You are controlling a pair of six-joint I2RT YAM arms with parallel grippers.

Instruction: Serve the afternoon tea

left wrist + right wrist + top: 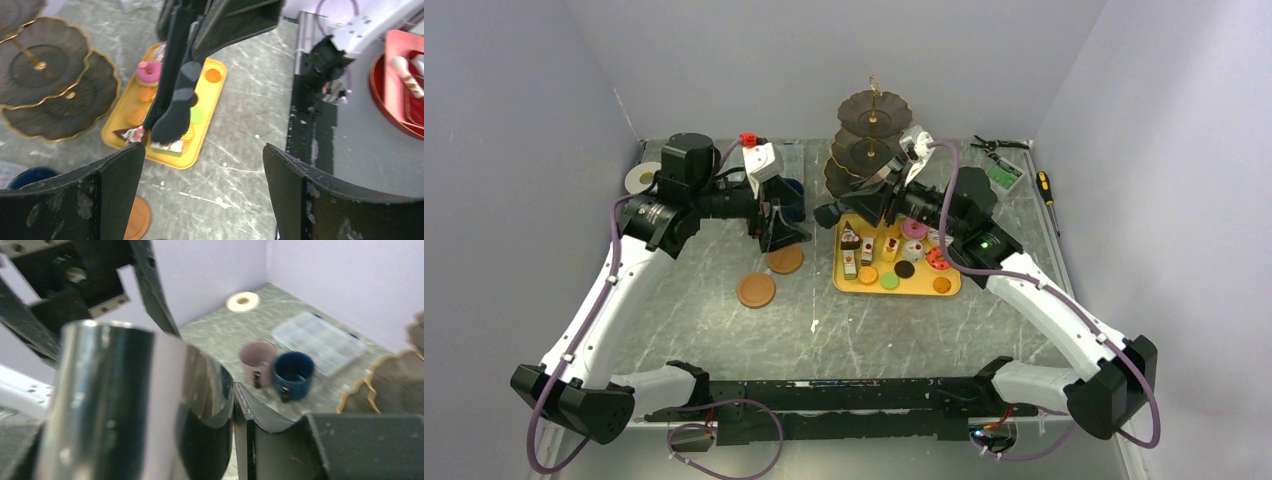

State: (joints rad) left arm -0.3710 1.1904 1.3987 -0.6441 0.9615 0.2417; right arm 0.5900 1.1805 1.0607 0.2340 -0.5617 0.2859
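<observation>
The dark gold-trimmed stand [869, 140] stands at the back and its tiers look bare; it also shows in the left wrist view [50, 90]. A yellow tray [854, 285] holds cake slices [851, 250], pink donuts [148, 72] and macarons [889, 281]. Two brown coasters [786, 260] [756, 291] lie left of the tray. The mauve mug [257, 357] and the navy mug [294, 371] stand together at the back. My left gripper [776, 238] [205, 155] is open and empty above the table just left of the tray. My right gripper [849, 192] [235, 390] holds a shiny metal cylinder over the tray's far left corner.
A clear compartment box [320, 340] lies behind the mugs. A white tape roll [641, 178] lies in the far left corner. Pliers [999, 148] and a screwdriver [1046, 185] lie at the far right. A red tray [400, 75] shows beyond the table's near edge.
</observation>
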